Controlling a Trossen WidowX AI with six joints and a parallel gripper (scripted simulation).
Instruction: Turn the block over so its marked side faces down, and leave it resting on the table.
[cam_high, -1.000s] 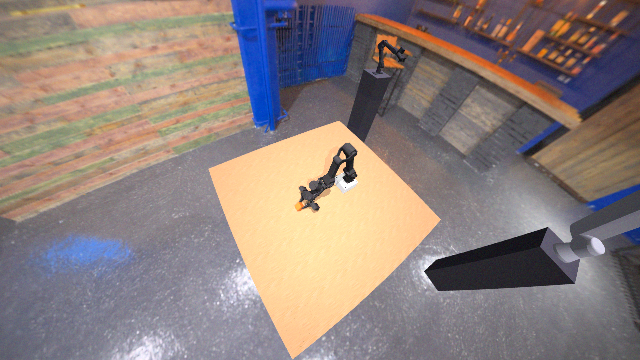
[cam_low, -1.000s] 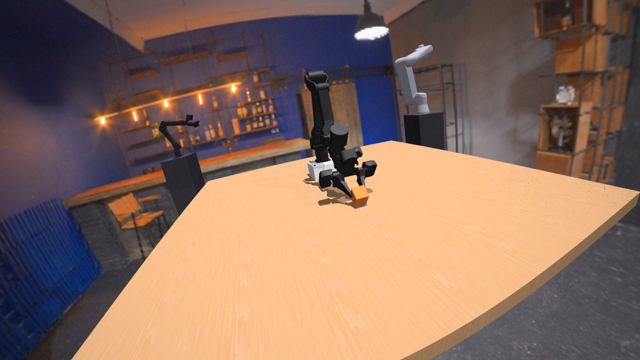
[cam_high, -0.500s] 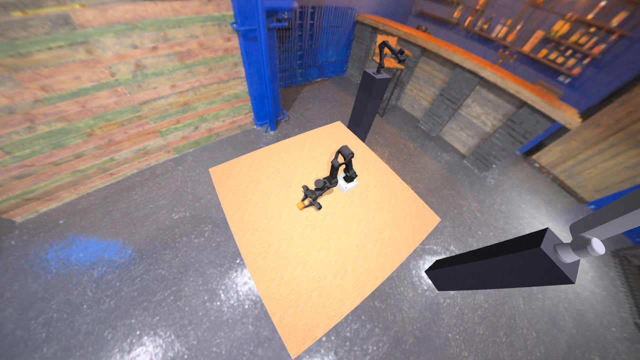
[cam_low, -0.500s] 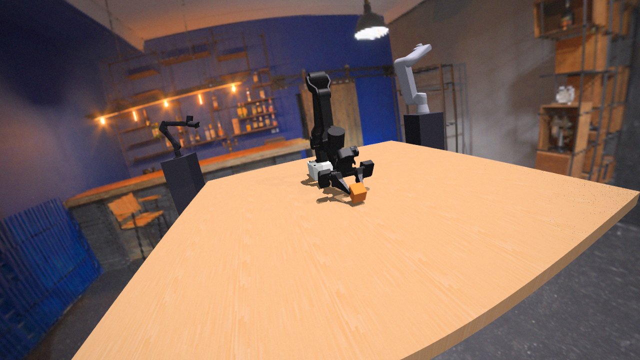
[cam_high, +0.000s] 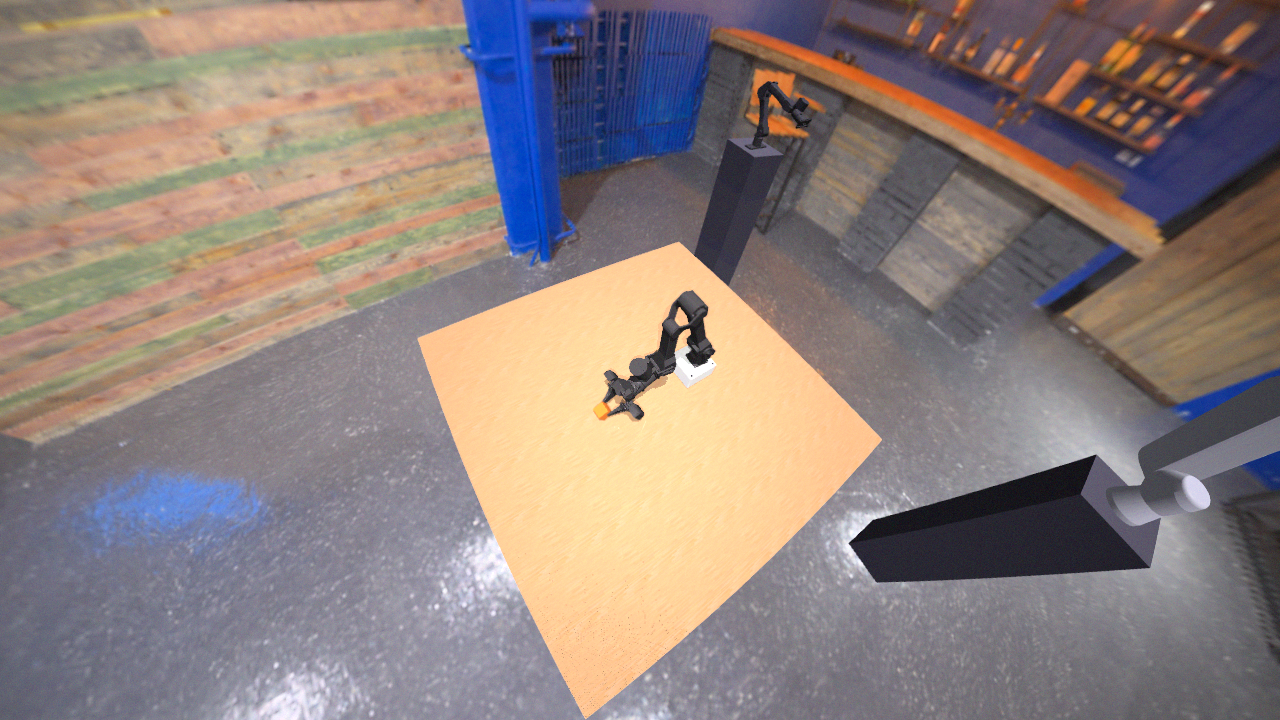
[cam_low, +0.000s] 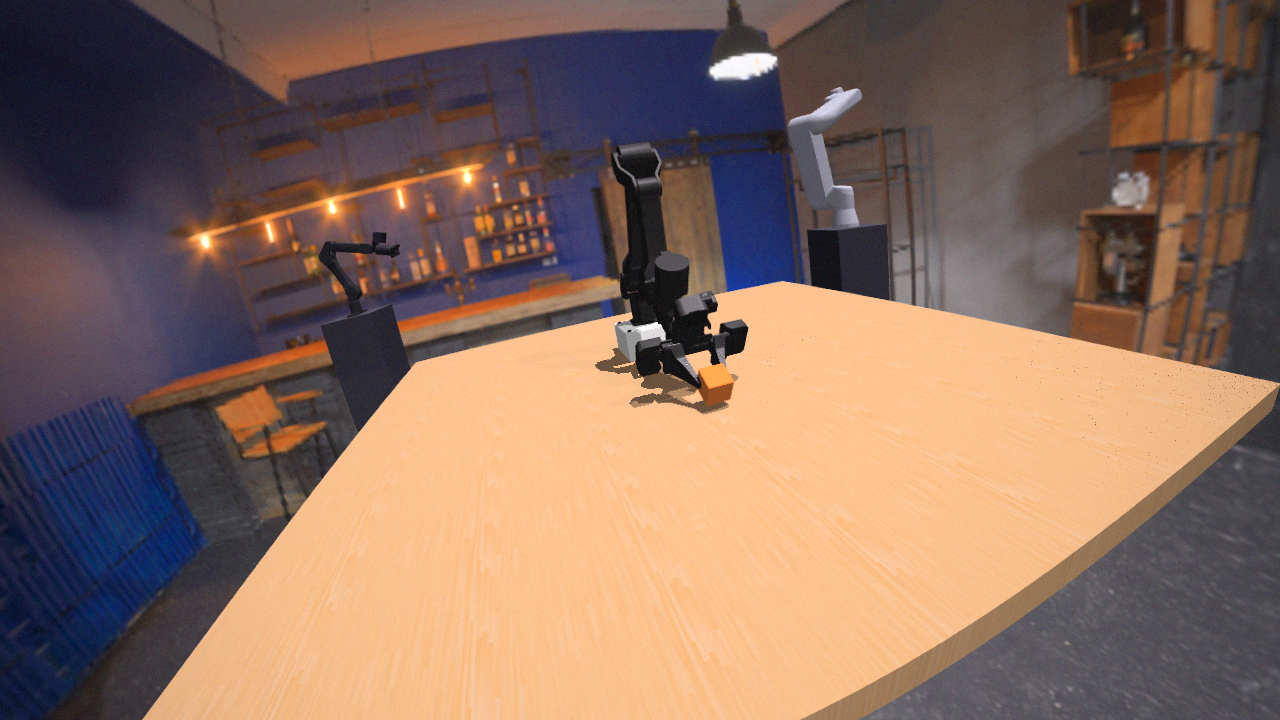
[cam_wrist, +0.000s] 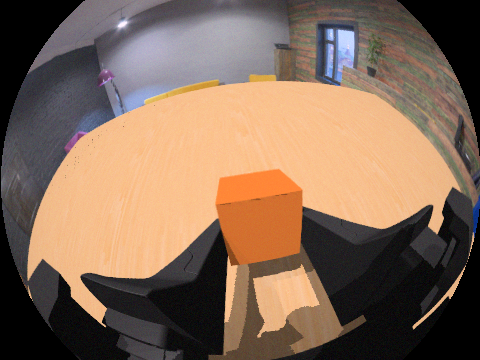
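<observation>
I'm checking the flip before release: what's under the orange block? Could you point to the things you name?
Beneath the orange block (cam_high: 601, 411) (cam_low: 715, 385) (cam_wrist: 260, 230) are the wooden table (cam_high: 662, 501) (cam_low: 626, 537) (cam_wrist: 150, 165) and shadow; its underside is hidden, so any mark there can't be seen.

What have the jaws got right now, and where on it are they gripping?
The orange block, pinched between the jaws by two opposite side faces; the face toward the wrist camera is uncovered.

Block (cam_high: 602, 411) (cam_low: 715, 385) (cam_wrist: 260, 227): matt, smooth, plastic-looking. Table (cam_high: 626, 501) (cam_low: 680, 537) (cam_wrist: 150, 165): pale wood look, fine streaked grain, low sheen. Gripper (cam_high: 619, 407) (cam_low: 708, 373) (cam_wrist: 259, 219): dark plastic look, mostly matt, smooth faces. Arm's base (cam_high: 689, 377) (cam_low: 631, 341): white, smooth, plastic-looking. Floor (cam_high: 358, 537) (cam_low: 1181, 582): dark, glossy, speckled. Plank wall (cam_high: 250, 161) (cam_wrist: 405, 55): rough, weathered wood. Pedestals (cam_high: 738, 205) (cam_high: 993, 528) (cam_low: 366, 367) (cam_low: 848, 259): smooth, matt. Bar top (cam_high: 939, 125) (cam_low: 501, 313): wood-looking.
</observation>
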